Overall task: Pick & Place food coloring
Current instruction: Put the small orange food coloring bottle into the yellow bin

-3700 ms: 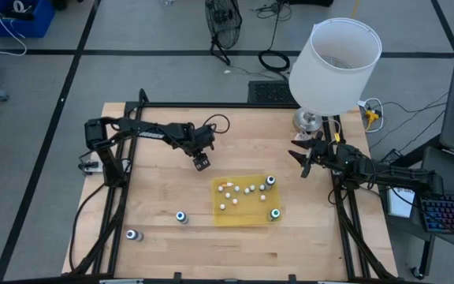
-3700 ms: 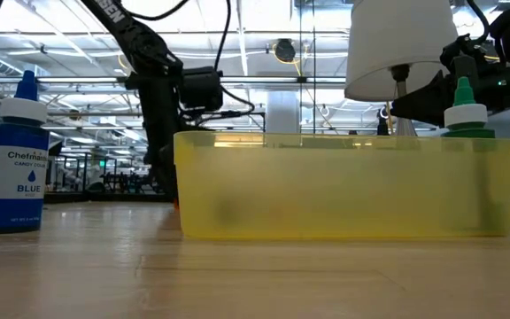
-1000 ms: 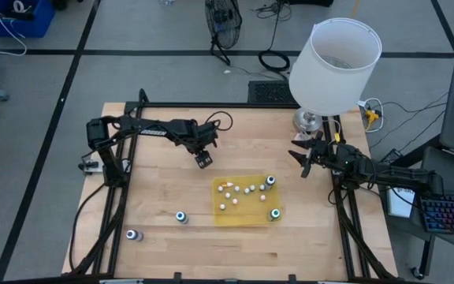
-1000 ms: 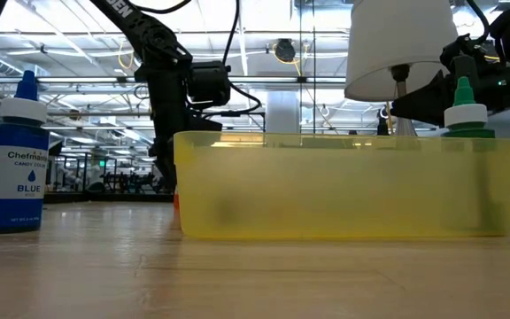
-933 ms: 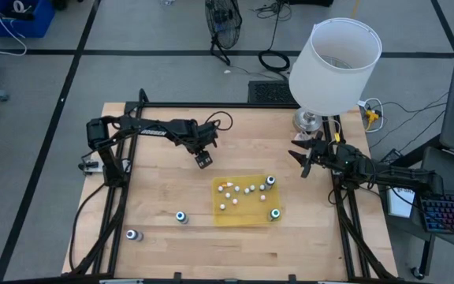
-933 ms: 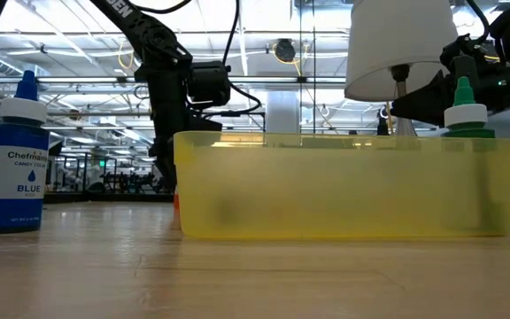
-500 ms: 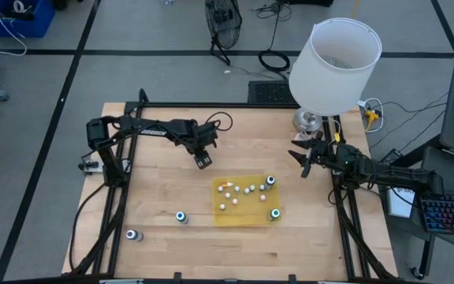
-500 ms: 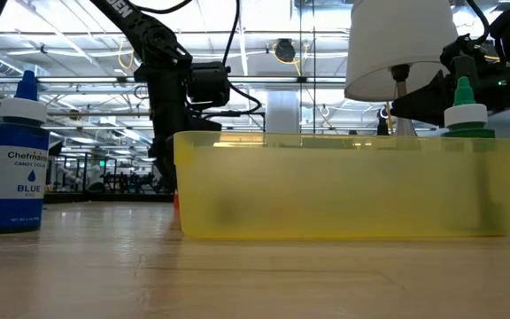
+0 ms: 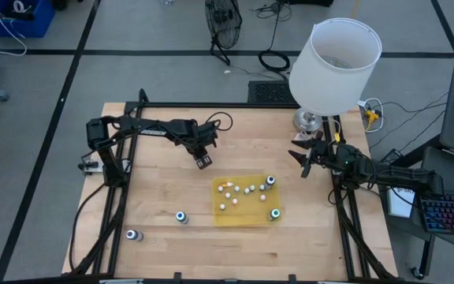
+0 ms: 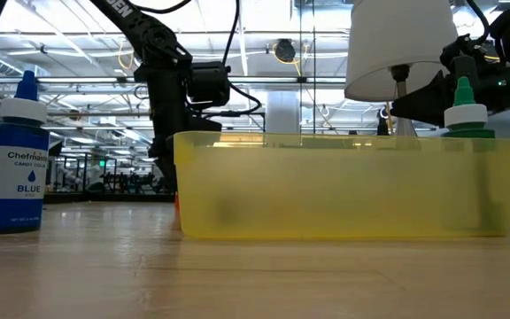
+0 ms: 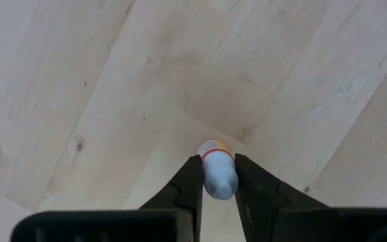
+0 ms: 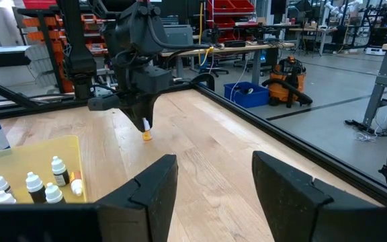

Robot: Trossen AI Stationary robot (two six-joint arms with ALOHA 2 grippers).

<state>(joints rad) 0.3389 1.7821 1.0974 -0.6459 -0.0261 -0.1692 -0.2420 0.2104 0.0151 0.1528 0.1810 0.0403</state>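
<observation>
My left gripper (image 9: 204, 162) is over the bare wood, far-left of the yellow tray (image 9: 221, 213), shut on a tiny whitish dropper bottle (image 11: 218, 176) with an orange end. It also shows in the right wrist view (image 12: 144, 122). The tray holds several tiny bottles (image 9: 243, 190) and two larger dark ones, one with a green tip (image 10: 467, 106). Two larger bottles stand on the table left of the tray: a blue one (image 9: 181, 216), also in the low view (image 10: 16, 168), and one near the front edge (image 9: 133, 235). My right gripper (image 12: 213, 178) is open and empty by the lamp (image 9: 302, 160). My left gripper pinches the tiny bottle's whitish body (image 11: 218, 188) between its two fingers, coming from above and pointing down. The bottle stands along the fingers, its orange end (image 12: 146, 135) sticking out below them toward the tabletop. Whether that end touches the wood I cannot tell.
A lamp with a big white shade (image 9: 335, 55) stands at the table's far right corner, over my right arm. Black frame rails run along the table's left (image 9: 117, 197) and right (image 9: 345, 221) sides. Bare wood lies around my left gripper and in front of the tray.
In the last second my left gripper has shut on the bottle. Against the oldest frame, my left gripper has shifted a little toward the table's right edge.
</observation>
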